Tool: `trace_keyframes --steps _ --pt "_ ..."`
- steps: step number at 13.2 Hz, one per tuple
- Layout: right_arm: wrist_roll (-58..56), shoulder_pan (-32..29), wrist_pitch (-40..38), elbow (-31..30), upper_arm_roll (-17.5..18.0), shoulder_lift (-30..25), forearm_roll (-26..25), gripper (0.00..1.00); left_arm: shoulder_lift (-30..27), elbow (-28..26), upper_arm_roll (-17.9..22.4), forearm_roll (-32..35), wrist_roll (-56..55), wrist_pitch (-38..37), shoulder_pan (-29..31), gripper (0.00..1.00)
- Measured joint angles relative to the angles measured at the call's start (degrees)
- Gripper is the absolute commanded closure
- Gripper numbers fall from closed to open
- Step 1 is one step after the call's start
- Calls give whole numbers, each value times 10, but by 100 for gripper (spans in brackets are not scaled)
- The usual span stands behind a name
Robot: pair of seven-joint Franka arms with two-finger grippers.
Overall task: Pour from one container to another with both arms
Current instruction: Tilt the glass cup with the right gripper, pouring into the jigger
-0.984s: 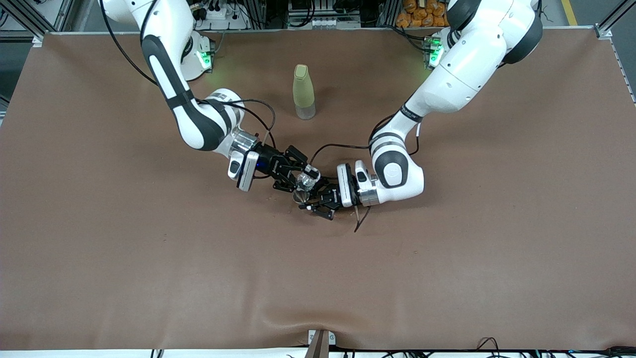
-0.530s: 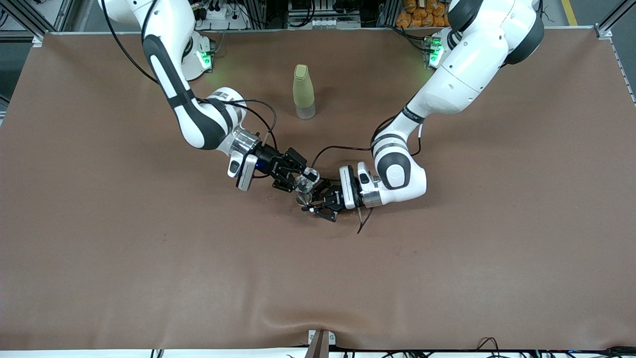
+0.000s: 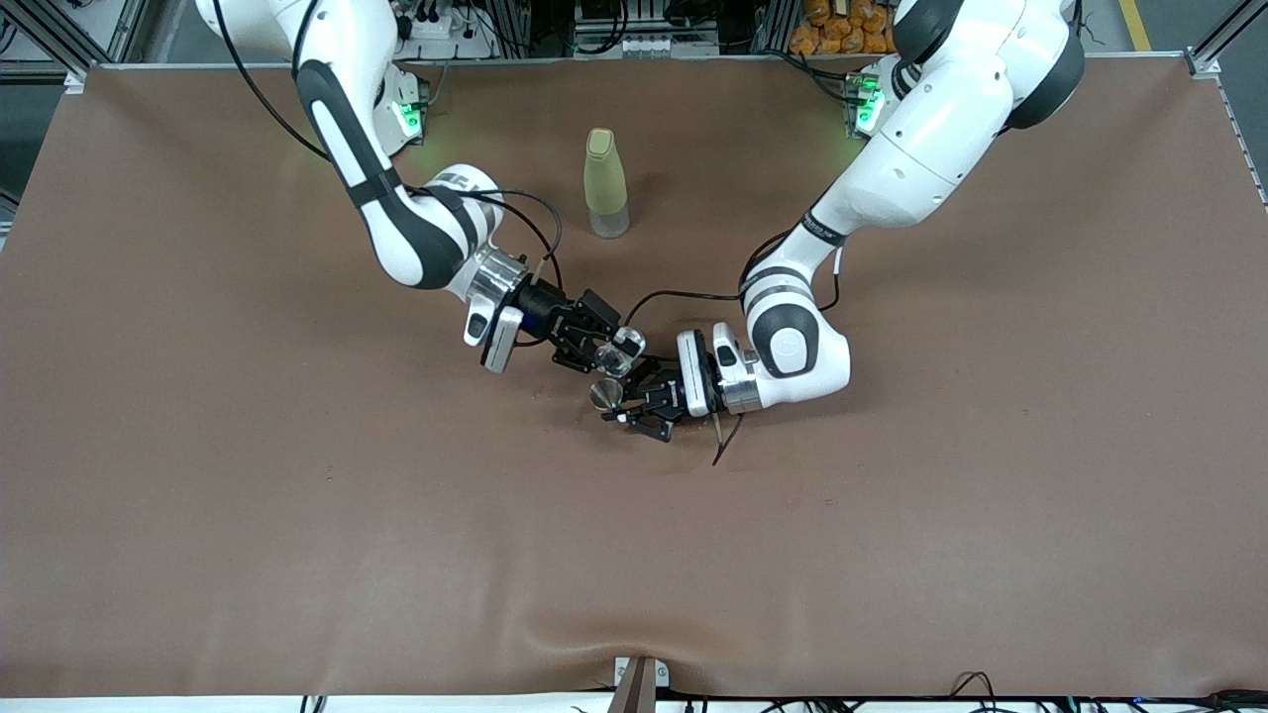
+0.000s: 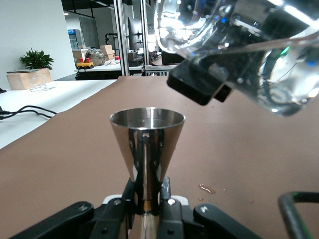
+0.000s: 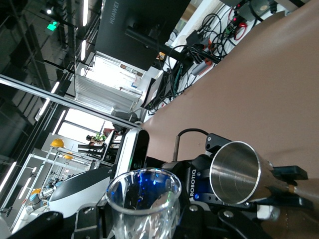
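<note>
The right arm's tool (image 3: 606, 349) is clamped on the clear glass cup (image 3: 626, 348), held tilted in the air just above and beside the steel jigger (image 3: 605, 394). The left arm's tool (image 3: 626, 406) is closed on the jigger's waist, keeping it upright above the brown surface (image 3: 297, 495). The pour looks finished or paused; the next move likely calls for righting the cup and drawing it clear of the jigger without a knock.

A polished, mirror-bright steel jigger (image 4: 147, 142), a clear glossy glass cup (image 5: 143, 199), matt brown cloth over the table (image 3: 892, 515) and a dull yellow-green plastic-looking bottle (image 3: 604, 183) are seen.
</note>
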Motion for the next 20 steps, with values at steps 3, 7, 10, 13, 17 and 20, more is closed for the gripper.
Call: trace_keyframes --steps 3,7,10,13,17,20 --pt "22 1 5 4 2 -2 17 78 1 -4 0 0 7 0 1 100" --pt "34 1 6 6 4 -2 18 78 1 -8 0 0 9 0 2 100" --pt "55 1 6 6 4 -2 19 78 1 -11 0 0 10 0 3 100" --pt "79 1 7 9 4 -2 20 78 1 -12 0 0 10 0 3 100" --pt "114 1 8 11 4 -2 20 78 1 -12 0 0 10 0 3 100" --pt "135 1 8 11 4 -2 21 78 1 -12 0 0 10 0 4 100"
